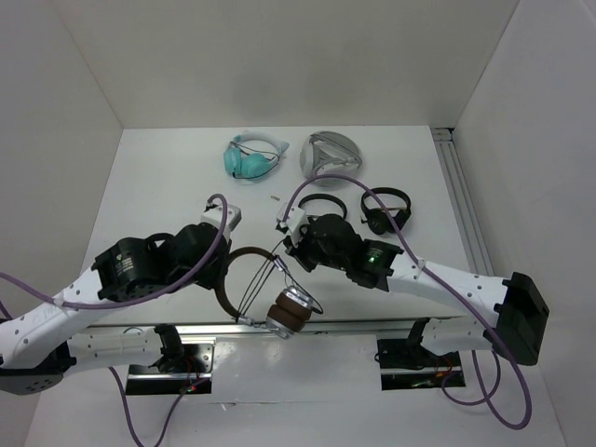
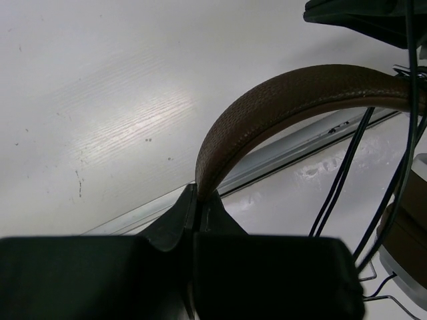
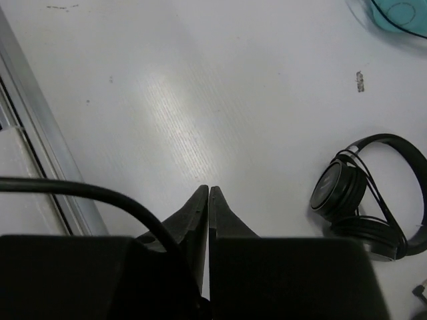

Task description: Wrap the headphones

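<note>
Headband (image 2: 287,93) of the headphones (image 1: 291,312) pinched in left jaws; right jaws pressed almost together over the table (image 3: 200,100).

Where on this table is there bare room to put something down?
Widest patch: far left, between the left wall and the teal headphones. A narrower strip between the rightmost black headphones and the right rail. Crowded: centre front, where the left arm and right arm meet over the brown-banded headphones.
</note>
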You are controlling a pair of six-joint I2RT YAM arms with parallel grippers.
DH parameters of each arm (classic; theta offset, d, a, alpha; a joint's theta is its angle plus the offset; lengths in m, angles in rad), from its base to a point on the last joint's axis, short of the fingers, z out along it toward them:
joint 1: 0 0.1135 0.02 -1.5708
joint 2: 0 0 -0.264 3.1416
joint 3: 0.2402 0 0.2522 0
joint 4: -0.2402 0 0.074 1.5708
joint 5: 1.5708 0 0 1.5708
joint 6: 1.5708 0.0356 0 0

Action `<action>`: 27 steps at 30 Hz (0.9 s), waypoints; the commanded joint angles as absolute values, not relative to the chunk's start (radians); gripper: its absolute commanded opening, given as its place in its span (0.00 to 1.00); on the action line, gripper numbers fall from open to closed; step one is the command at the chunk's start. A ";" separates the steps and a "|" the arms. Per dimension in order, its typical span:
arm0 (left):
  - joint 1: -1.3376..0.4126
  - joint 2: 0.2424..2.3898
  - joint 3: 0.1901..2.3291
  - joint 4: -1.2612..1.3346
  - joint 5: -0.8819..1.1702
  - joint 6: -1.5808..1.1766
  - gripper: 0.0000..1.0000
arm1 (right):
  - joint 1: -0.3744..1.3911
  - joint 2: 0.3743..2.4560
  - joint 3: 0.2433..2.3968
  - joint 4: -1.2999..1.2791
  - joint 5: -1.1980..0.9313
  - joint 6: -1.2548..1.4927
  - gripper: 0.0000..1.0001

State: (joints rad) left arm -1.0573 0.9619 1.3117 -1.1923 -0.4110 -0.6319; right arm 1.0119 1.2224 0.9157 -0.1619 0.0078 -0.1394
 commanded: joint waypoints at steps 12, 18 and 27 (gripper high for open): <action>-1.060 0.989 1.382 -1.230 -0.494 -0.735 0.00 | 0.913 1.220 0.804 0.032 -0.057 -0.054 0.29; -0.954 0.980 1.339 -1.169 -0.453 -0.703 0.00 | 0.904 1.166 0.739 0.052 -0.081 -0.009 0.54; -0.792 0.962 1.266 -1.083 -0.404 -0.693 0.00 | 0.862 1.072 0.657 -0.015 0.296 0.156 0.80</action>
